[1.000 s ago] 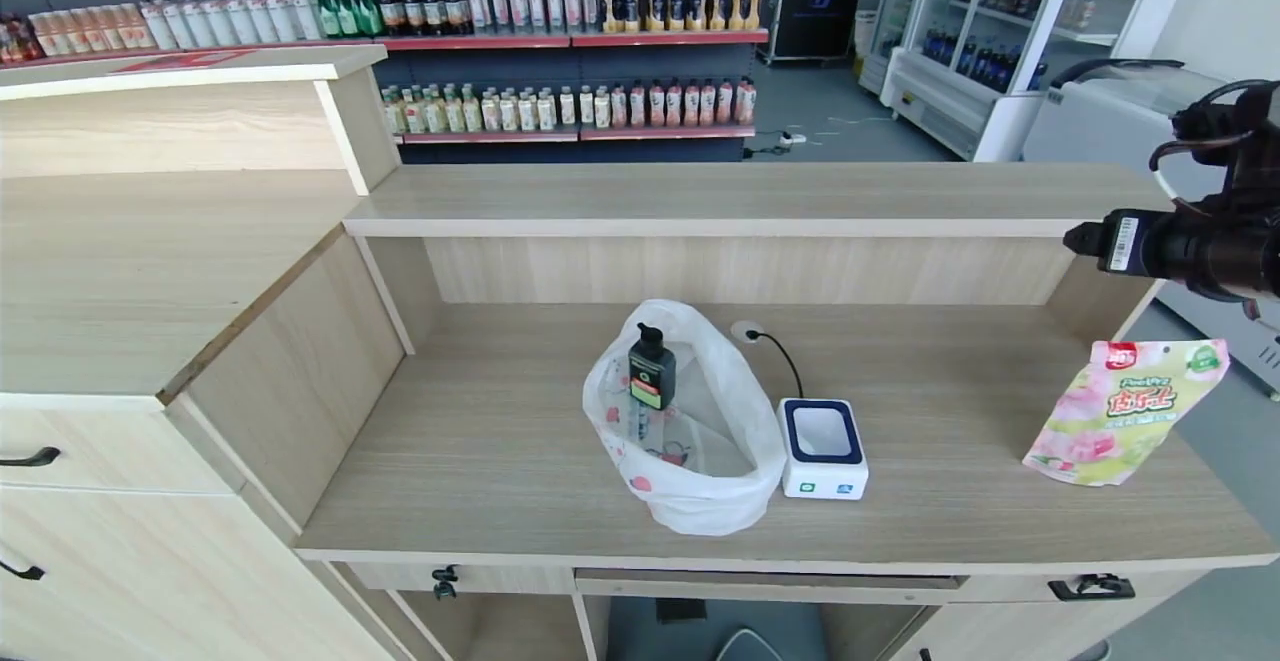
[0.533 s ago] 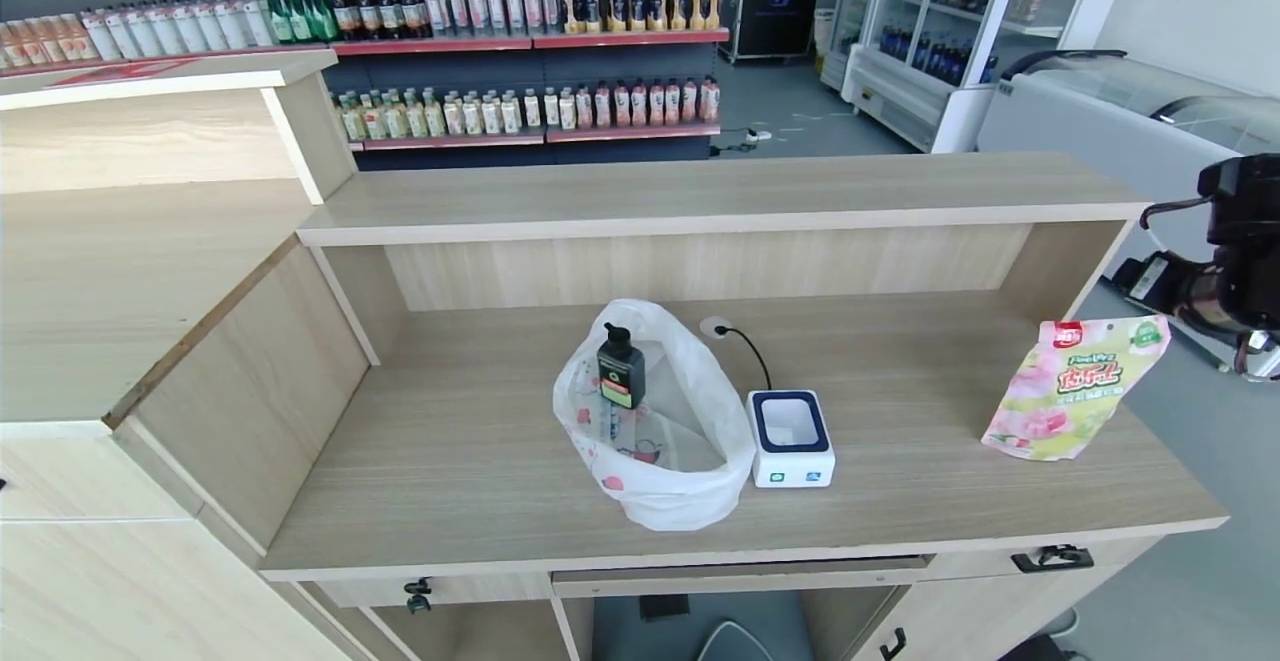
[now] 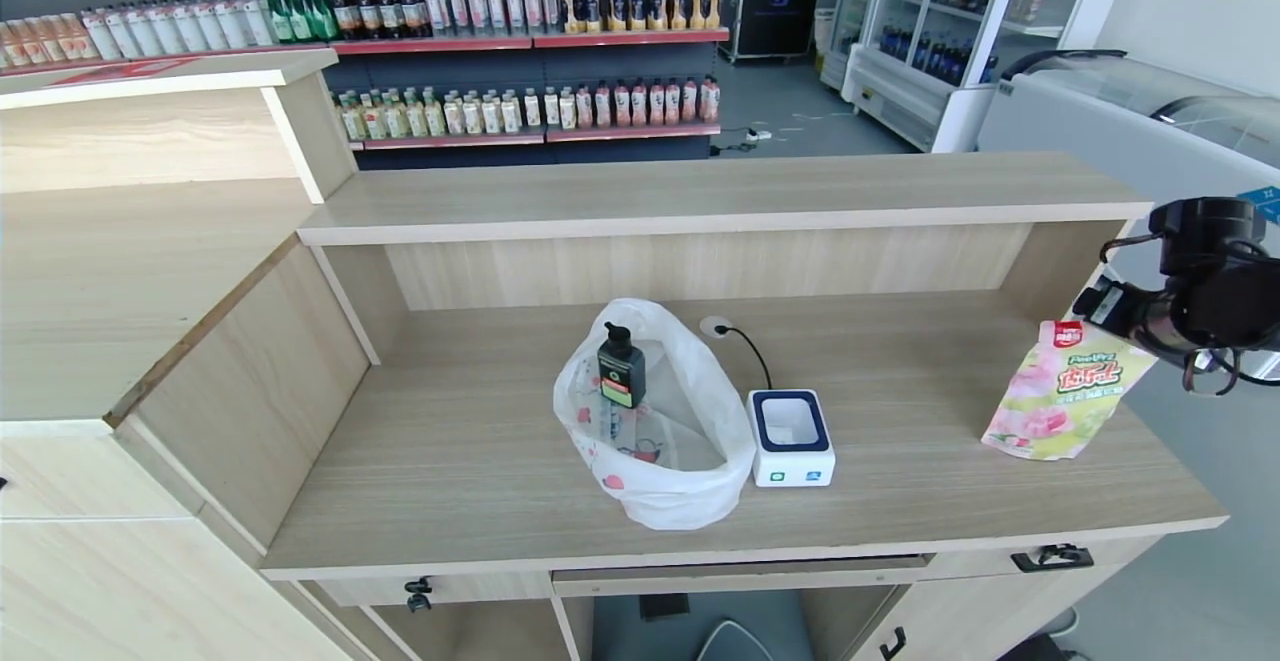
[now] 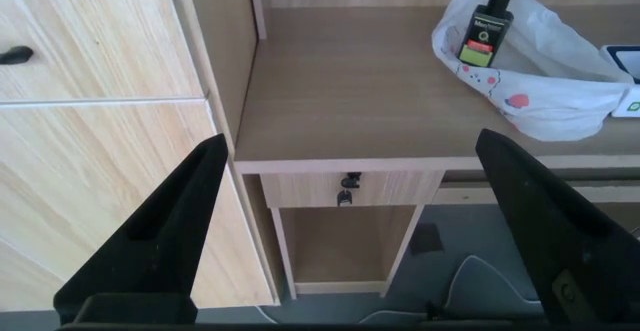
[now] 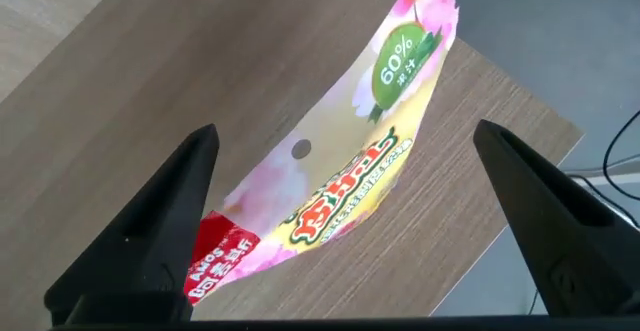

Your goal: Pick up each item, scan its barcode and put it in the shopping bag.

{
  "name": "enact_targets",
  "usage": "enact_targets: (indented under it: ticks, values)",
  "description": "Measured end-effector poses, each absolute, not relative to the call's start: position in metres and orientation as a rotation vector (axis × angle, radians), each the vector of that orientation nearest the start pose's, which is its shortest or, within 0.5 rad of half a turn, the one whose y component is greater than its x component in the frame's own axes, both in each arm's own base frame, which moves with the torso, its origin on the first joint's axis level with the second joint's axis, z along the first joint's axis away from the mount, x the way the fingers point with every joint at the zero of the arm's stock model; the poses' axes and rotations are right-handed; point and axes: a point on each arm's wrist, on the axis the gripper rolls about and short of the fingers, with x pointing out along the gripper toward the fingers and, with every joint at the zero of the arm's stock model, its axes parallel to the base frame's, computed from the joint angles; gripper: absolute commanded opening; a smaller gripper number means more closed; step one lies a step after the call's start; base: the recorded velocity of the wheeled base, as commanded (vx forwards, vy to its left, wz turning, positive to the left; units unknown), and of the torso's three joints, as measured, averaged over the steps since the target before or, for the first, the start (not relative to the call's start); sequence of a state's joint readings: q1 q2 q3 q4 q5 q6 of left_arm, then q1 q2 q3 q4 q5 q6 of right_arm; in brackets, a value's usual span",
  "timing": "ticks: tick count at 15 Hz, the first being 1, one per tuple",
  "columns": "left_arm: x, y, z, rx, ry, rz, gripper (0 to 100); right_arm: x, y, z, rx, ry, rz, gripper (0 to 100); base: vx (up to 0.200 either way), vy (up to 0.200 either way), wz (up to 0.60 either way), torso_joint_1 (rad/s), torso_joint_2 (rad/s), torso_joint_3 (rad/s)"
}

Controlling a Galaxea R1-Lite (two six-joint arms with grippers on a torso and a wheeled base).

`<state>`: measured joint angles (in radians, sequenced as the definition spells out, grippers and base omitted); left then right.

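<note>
A pink and green snack pouch [image 3: 1062, 396] lies flat at the counter's right end. My right gripper [image 3: 1100, 306] hovers just above the pouch's red top corner. In the right wrist view it [image 5: 345, 131] is open, with the pouch [image 5: 340, 196] below and between the fingers, untouched. The white shopping bag [image 3: 660, 441] stands mid-counter with a dark pump bottle [image 3: 621, 371] upright inside. A white barcode scanner [image 3: 791, 436] sits to the right of the bag. My left gripper [image 4: 350, 139] is open and holds nothing, low in front of the counter's left end; bag [image 4: 540, 81] and bottle [image 4: 483, 39] lie beyond it.
A raised ledge [image 3: 720, 196] runs along the counter's back and a wooden side wall [image 3: 270, 371] closes its left. The scanner cable [image 3: 750, 346] goes into a hole behind the bag. Bare counter top [image 3: 910, 421] lies between scanner and pouch. Drawers [image 4: 345, 186] sit under the front edge.
The head camera shifted in the first half second. Since then my right gripper has come down and in toward the pouch's top corner. Bag, bottle, scanner and pouch have stayed put.
</note>
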<state>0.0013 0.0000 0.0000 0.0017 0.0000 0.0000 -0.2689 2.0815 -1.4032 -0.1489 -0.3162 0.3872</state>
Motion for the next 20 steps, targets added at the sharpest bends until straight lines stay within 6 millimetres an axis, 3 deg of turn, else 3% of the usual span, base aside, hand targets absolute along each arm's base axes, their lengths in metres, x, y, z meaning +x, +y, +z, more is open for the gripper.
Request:
enact_targets:
  ticks: [4,9,11,12,17,20]
  values:
    - [-0.023,0.000,0.075,0.000,0.002,0.002,100,0.412,-0.121,0.139,0.352,0.439,-0.668,100,0.000,0.000,0.00,0.000,0.00,0.000]
    - [-0.023,0.000,0.075,0.000,0.002,0.001,100,0.424,-0.124,0.086,0.277,0.570,-0.662,100,0.000,0.000,0.00,0.000,0.00,0.000]
    - [-0.023,0.000,0.075,0.000,0.002,0.001,100,0.432,-0.124,0.074,0.261,0.539,-0.646,100,0.000,0.000,0.00,0.000,0.00,0.000]
    - [-0.023,0.000,0.075,0.000,0.002,0.001,100,0.434,-0.122,0.070,0.250,0.531,-0.637,0,0.000,0.000,0.00,0.000,0.00,0.000]
    - [-0.023,0.000,0.075,0.000,0.002,0.001,100,0.427,-0.116,0.047,0.054,0.635,-0.571,0,0.000,0.000,0.00,0.000,0.00,0.000]
    - [-0.023,0.000,0.075,0.000,0.002,0.001,100,0.420,-0.112,0.043,-0.015,0.573,-0.544,0,0.000,0.000,0.00,0.000,0.00,0.000]
